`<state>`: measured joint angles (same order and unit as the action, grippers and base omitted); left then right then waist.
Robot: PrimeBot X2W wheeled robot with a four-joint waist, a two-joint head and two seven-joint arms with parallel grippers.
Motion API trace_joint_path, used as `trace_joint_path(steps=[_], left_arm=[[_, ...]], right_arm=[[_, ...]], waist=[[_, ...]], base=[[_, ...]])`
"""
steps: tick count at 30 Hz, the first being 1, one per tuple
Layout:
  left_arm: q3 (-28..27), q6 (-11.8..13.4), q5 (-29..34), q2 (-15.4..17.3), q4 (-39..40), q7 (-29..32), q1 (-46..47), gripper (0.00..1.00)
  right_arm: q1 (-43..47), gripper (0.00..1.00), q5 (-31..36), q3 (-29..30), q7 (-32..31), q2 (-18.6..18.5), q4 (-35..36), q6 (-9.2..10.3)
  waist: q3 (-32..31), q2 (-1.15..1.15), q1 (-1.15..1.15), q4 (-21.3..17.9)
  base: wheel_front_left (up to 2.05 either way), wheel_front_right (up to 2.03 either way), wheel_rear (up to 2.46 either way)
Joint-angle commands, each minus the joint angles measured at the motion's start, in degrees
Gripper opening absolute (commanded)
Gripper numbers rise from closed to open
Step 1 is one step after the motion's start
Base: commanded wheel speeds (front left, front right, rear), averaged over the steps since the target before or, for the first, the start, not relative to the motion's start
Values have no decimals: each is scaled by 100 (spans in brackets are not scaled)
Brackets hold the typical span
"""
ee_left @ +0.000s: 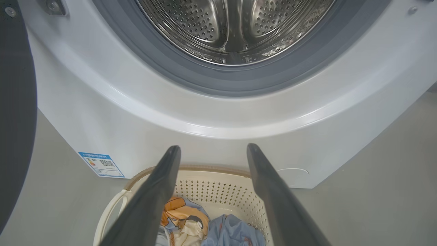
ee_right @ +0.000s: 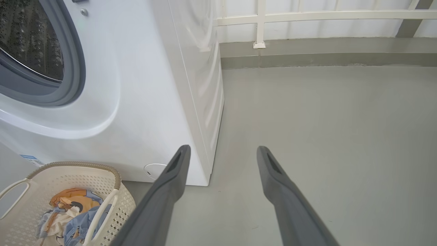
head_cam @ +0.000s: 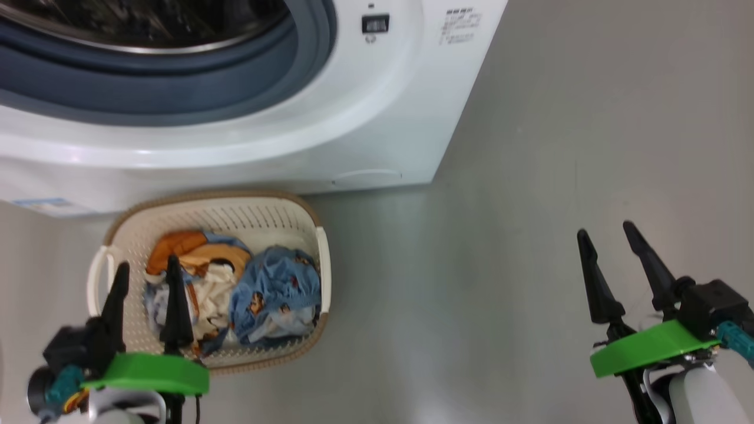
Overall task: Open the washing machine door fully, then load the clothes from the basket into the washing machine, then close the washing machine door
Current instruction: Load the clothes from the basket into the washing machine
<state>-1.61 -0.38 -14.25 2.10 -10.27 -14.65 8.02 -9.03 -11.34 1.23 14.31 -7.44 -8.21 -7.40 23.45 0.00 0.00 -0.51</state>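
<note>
The white washing machine (head_cam: 377,118) stands with its steel drum (ee_left: 235,27) exposed behind the blue-grey rubber ring (head_cam: 177,88). The washing machine door (ee_left: 15,112) hangs swung aside as a dark curved edge at the left of the left wrist view. On the floor in front sits the cream basket (head_cam: 235,215) holding the clothes (head_cam: 259,294), light blue, orange and cream. My left gripper (head_cam: 147,268) hovers open above the basket's left half, nothing between its fingers. My right gripper (head_cam: 607,232) stands open over bare floor, well to the basket's right.
Grey floor (head_cam: 530,235) stretches to the right of the machine. A white railing (ee_right: 307,17) and a low wall base close off the far side. A blue label sticker (ee_left: 100,164) marks the machine's lower left front, and a round hatch (ee_right: 155,171) its lower right.
</note>
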Motion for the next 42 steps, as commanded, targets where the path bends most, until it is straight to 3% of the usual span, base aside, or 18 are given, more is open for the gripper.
trace_joint_path(steps=[1, 13, 25, 31, 42], left_arm=[[-182, -48, 92, 77, 34, -35, 191, 100], [-488, -338, 365, 106, -1065, -35, 1460, 100], [-632, -372, 516, 306, -2661, -35, 2464, 100], [-504, -321, 657, 531, -3546, 5, 3025, 100], [-480, -38, 624, 687, -4832, 652, 3822, 100]], right_arm=[[-104, 100, -69, -128, 69, -59, 168, -9], [-535, 100, -29, -157, 69, -68, 332, -9], [-715, 100, 19, -135, 69, -69, 472, -9], [-799, 100, 42, -148, 69, -35, 556, -9], [-818, 100, 66, -126, 69, -27, 656, -9]], waist=[[523, 0, 0, -56], [1577, 0, 0, -177], [2336, 0, 0, -131], [2642, 0, 0, -154], [3056, 0, 0, -91]], base=[[0, 0, 0], [0, 0, 0], [0, 0, 0], [0, 0, 0], [0, 0, 0]])
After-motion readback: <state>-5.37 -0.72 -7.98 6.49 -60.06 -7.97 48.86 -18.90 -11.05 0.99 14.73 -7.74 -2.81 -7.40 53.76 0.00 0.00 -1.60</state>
